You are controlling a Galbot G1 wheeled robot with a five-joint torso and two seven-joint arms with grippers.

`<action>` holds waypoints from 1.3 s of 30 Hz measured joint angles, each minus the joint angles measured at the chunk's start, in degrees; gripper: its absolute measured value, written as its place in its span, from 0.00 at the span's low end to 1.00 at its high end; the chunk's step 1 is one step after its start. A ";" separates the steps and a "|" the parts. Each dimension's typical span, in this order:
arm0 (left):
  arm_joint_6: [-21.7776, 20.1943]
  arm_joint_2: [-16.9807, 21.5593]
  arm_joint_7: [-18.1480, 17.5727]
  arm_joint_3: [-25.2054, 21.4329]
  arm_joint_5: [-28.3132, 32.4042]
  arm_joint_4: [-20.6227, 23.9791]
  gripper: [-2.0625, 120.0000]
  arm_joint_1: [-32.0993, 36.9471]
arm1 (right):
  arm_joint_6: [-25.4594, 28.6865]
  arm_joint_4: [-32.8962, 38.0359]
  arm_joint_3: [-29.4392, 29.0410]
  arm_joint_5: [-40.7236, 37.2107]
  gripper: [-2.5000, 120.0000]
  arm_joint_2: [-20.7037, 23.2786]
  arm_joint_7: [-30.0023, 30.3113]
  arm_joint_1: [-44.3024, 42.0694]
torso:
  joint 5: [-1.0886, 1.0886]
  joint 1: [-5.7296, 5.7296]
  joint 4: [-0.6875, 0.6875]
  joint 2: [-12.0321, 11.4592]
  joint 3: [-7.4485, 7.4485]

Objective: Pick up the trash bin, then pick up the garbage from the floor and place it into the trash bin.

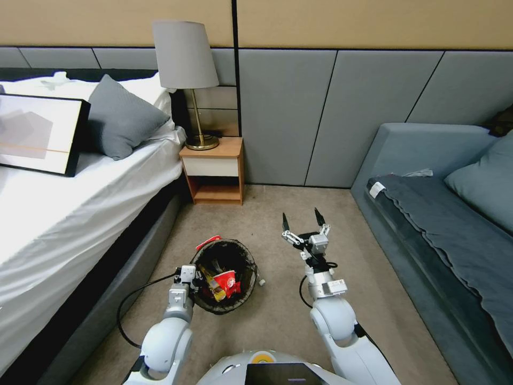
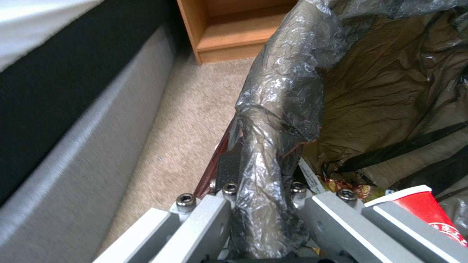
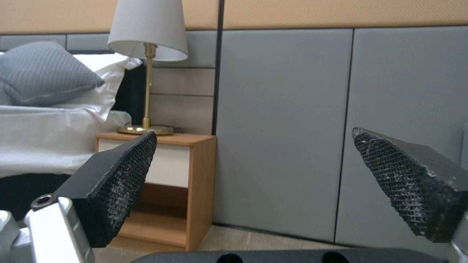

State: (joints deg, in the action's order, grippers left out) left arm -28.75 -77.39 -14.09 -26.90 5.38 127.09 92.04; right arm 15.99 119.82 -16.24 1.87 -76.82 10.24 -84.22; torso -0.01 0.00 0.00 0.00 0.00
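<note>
Your left gripper (image 2: 258, 204) pinches the bin (image 1: 225, 275) rim; your right gripper (image 1: 304, 218) — fingers spread, empty — hovers just right of a small scrap (image 1: 262, 282) on the carpet (image 1: 267, 321) beside the bin.

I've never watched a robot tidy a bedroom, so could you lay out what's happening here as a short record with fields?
Place: carpeted floor between bed and sofa
Left gripper: clamped on the bag-lined rim of the trash bin, on the side toward the bed
Bin contents: garbage, a red paper cup and yellow wrappers
Right gripper: open, empty, raised above the carpet and pointing toward the wall
Left on floor: one small pale scrap and a red wrapper beside the bin
Behind: nightstand with lamp
</note>
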 joint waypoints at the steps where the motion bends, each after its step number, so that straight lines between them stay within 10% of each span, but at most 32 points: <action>1: 0.00 0.00 0.00 0.00 0.00 0.00 0.02 0.00 | 0.00 0.00 0.00 0.00 0.84 0.00 0.00 0.00 | 0.00 0.00 0.00 0.00 0.00; 21: 0.10 -1.09 -0.80 0.36 -0.13 1.99 0.02 0.87 | -3.60 -8.48 3.92 -4.60 0.84 2.28 -1.31 0.19 | 0.01 0.00 0.00 0.00 0.00; 39: -0.04 -0.56 -0.80 0.91 -0.46 1.00 0.02 -0.40 | -17.66 -29.10 15.12 -29.79 0.84 18.74 -12.58 20.83 | 0.02 -0.01 0.02 0.00 -0.01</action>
State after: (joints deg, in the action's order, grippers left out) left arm -28.79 -77.95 -14.89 -25.99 4.92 128.09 91.63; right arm -1.68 90.73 -1.13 -27.92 -58.08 -2.33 -63.39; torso 0.01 0.00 0.02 0.00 0.00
